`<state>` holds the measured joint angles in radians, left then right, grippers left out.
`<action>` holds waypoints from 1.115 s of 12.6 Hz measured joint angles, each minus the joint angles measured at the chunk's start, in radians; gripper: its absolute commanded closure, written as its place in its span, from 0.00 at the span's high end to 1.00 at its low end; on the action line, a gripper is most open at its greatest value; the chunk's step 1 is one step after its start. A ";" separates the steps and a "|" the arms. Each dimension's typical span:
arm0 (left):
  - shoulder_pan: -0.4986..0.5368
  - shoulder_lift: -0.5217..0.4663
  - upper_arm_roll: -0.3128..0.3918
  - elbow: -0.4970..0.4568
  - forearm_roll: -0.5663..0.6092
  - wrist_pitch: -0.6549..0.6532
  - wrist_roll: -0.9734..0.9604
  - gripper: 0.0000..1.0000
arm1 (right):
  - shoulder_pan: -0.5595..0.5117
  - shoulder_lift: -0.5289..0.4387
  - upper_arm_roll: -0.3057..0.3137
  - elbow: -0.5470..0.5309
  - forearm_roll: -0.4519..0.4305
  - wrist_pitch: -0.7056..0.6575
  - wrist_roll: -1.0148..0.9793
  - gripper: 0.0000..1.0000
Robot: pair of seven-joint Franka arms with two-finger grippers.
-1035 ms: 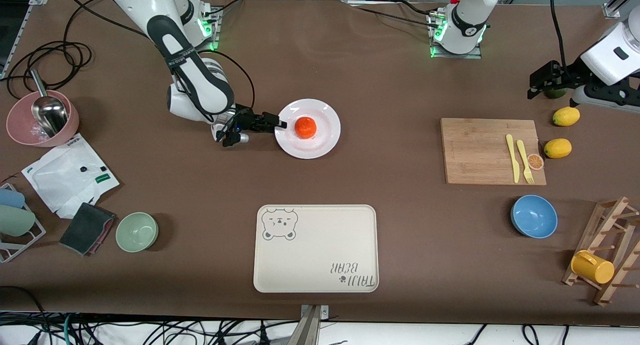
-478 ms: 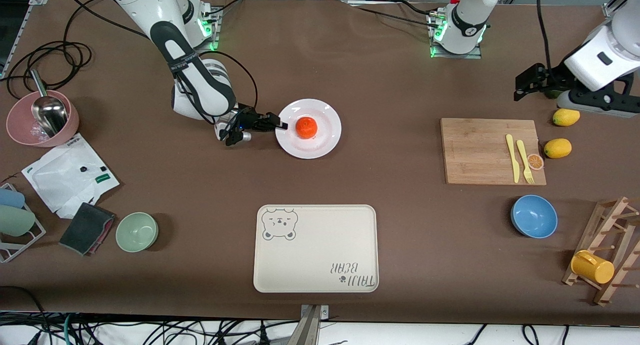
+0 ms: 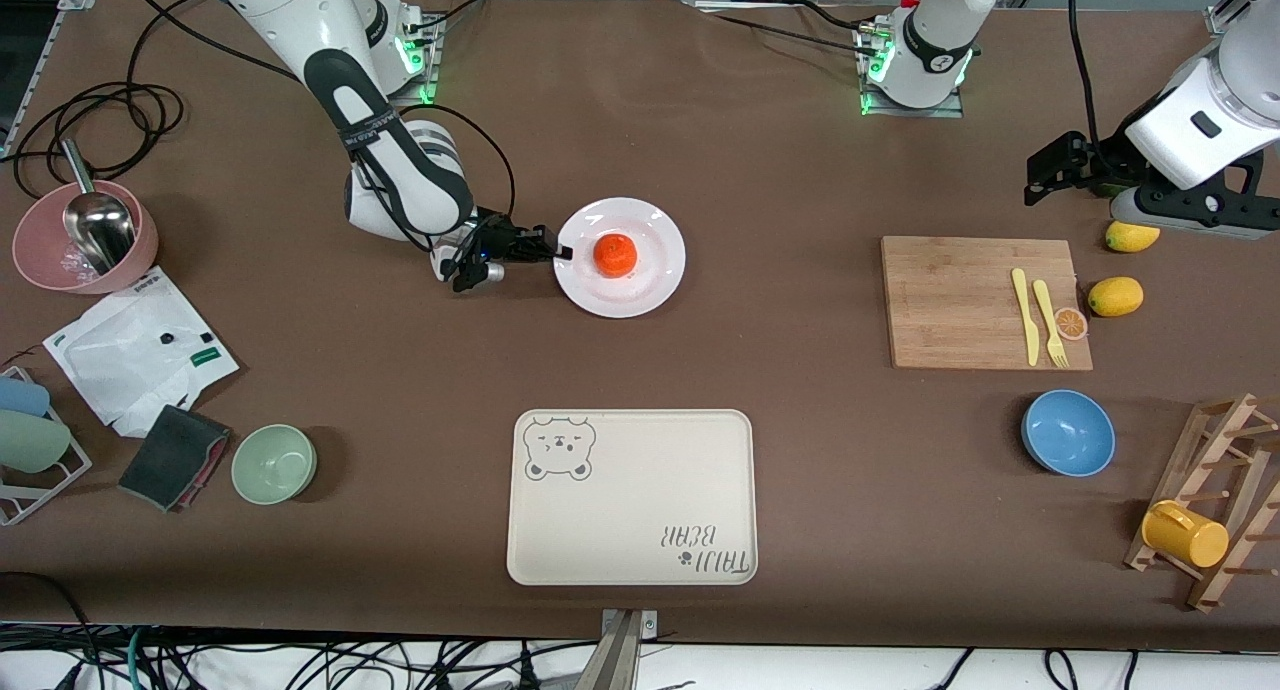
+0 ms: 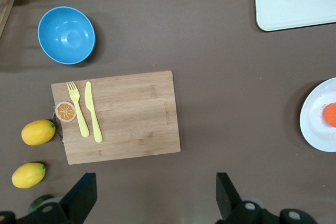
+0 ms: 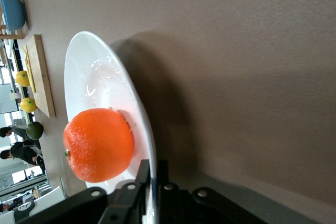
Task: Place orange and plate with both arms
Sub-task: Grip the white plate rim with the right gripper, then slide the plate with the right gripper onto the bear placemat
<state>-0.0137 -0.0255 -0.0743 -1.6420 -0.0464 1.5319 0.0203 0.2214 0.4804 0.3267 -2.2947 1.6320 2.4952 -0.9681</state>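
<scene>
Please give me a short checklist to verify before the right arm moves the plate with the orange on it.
1. Right claw is shut on the rim of the plate, at the edge toward the right arm's end of the table: ok.
2. Orange sits on the plate, near its middle: ok.
3. Whether the orange will stay put when the plate tilts: cannot tell; it is round and loose, so lift level and slowly.
4. Left claw is open, holds nothing, and waits over the table near the lemons, well apart from the plate: ok.
5. Bear tray, nearer the front camera than the plate, has nothing on it: ok.
</scene>
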 measured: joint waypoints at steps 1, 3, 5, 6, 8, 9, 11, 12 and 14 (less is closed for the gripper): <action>0.000 0.000 0.000 0.000 0.000 0.000 -0.001 1.00 | 0.000 -0.002 0.000 0.002 0.001 -0.004 -0.002 0.00; 0.001 0.003 0.002 0.001 0.000 0.001 -0.003 1.00 | 0.000 -0.001 0.000 0.006 0.001 -0.004 -0.004 0.00; 0.009 0.009 0.008 0.003 0.003 0.003 -0.004 1.00 | 0.000 -0.001 -0.002 0.021 0.002 -0.003 -0.002 0.00; 0.015 0.012 0.009 0.004 0.005 0.005 -0.004 1.00 | 0.000 0.000 -0.005 0.034 0.003 0.000 0.005 0.00; 0.018 0.013 0.012 0.006 0.006 0.018 -0.004 1.00 | -0.003 0.003 -0.017 0.073 0.004 0.012 0.037 0.00; 0.018 0.014 0.012 0.007 0.006 0.020 -0.004 1.00 | -0.005 0.006 -0.026 0.098 0.004 0.013 0.069 0.00; 0.018 0.015 0.012 0.010 0.006 0.020 -0.004 1.00 | -0.011 0.014 -0.033 0.150 0.003 0.013 0.139 0.00; 0.018 0.015 0.012 0.011 0.006 0.020 -0.004 1.00 | -0.012 0.019 -0.033 0.176 0.003 0.013 0.171 0.00; 0.018 0.015 0.012 0.012 0.006 0.020 -0.004 1.00 | -0.011 0.037 -0.033 0.229 0.003 0.013 0.217 0.00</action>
<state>0.0044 -0.0101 -0.0625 -1.6304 -0.0402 1.5521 0.0165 0.2107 0.5175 0.2942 -2.0656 1.6350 2.5082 -0.7514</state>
